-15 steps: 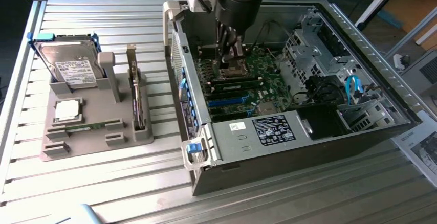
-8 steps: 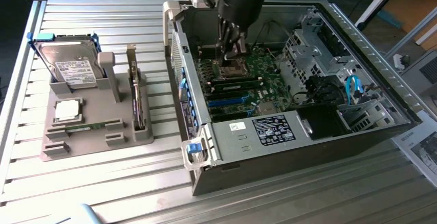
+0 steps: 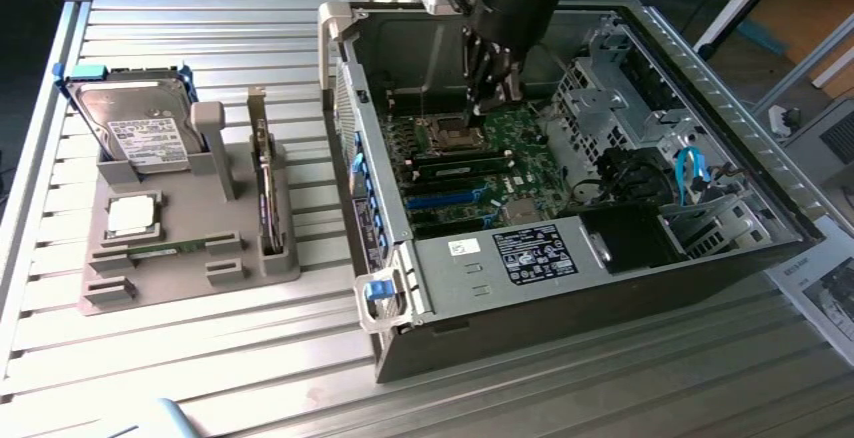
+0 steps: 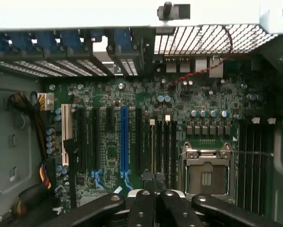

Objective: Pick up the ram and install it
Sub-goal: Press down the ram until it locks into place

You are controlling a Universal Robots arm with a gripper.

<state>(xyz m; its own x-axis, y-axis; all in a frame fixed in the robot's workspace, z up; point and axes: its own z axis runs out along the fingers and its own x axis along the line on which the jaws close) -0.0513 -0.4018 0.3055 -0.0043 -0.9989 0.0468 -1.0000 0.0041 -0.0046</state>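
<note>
The gripper hung inside the open computer case at the upper middle of the exterior view, its fingers pressed together with nothing held between them, their tips just above the motherboard beside the empty processor socket. Well apart from it, the ram lay flat in the grey holder at the exterior view's left. It sat just below the square processor chip and the upright hard drive.
</note>
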